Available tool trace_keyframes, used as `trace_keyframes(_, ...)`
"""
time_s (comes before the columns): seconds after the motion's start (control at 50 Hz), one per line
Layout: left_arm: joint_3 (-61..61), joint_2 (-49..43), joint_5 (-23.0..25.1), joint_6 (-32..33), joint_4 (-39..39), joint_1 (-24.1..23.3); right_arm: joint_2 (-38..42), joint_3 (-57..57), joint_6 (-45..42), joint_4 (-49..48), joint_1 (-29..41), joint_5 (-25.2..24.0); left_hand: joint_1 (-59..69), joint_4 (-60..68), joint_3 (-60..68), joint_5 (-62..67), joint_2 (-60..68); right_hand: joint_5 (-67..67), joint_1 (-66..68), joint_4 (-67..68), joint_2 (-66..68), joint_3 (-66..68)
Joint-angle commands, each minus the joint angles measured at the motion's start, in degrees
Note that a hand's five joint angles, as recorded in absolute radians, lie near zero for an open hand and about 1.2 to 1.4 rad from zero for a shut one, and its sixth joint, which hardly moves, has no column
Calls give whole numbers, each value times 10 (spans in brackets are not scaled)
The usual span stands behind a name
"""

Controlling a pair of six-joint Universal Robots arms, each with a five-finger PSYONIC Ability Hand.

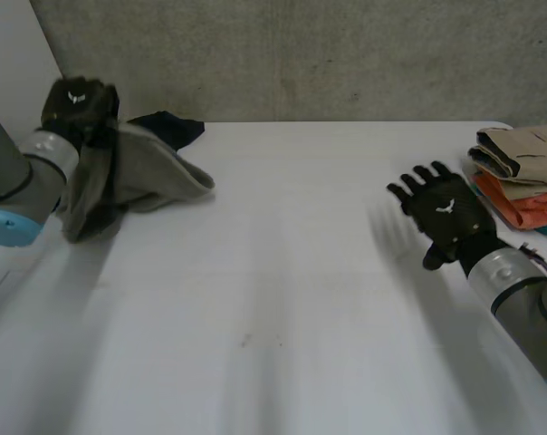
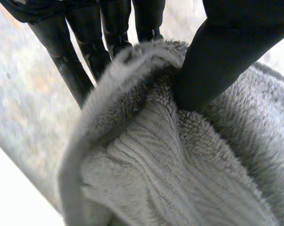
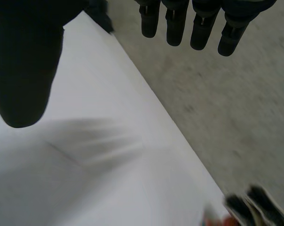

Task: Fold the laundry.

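One grey cloth pinched at the left, one spread hand at the right.
The left hand (image 1: 79, 107), a small white mark on its back, pinches a fold of the grey fleecy cloth (image 1: 142, 172) between thumb and fingers (image 2: 149, 19) at the white counter's (image 1: 283, 272) far left corner. One dark cloth (image 1: 172, 129) lies just behind. The right hand (image 1: 447, 216), marked alike, hovers with fingers spread near one stack of folded clothes (image 1: 523, 172), beige over orange. A grey wall (image 1: 301, 54) stands behind.
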Motion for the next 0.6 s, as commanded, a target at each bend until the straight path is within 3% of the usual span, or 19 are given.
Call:
trace_keyframes(0.02,-81,112,-4,-94,-22,-95,-4,-121,159,153,13,94,158,117,127,152,116,-27,-31,-23,-25,-23)
trace_keyframes(0.14,-77,137,-43,-160,-41,-192,-2,-194,330,279,9,85,158,117,127,152,116,-27,-31,-23,-25,-23)
trace_keyframes(0.18,-58,133,-78,-170,-40,-229,-1,-196,355,299,10,80,158,117,127,152,116,-27,-31,-23,-25,-23)
trace_keyframes(0.26,-22,100,-103,-169,-39,-283,1,-192,405,323,13,73,158,117,127,152,116,-27,-31,-23,-25,-23)
trace_keyframes(0.42,-30,56,-106,-165,-51,-309,27,-173,490,323,21,29,158,117,127,152,116,-27,-31,-23,-25,-23)
trace_keyframes(0.52,-51,58,-109,-166,-51,-311,75,-181,578,320,76,-28,158,117,127,152,116,-27,-31,-23,-25,-23)
trace_keyframes(0.58,-59,61,-110,-166,-51,-313,80,-184,600,322,96,-38,158,117,127,152,116,-27,-31,-23,-25,-23)
trace_keyframes(0.6,-61,62,-110,-165,-51,-313,85,-182,611,318,109,-37,158,117,127,152,116,45,41,49,47,49)
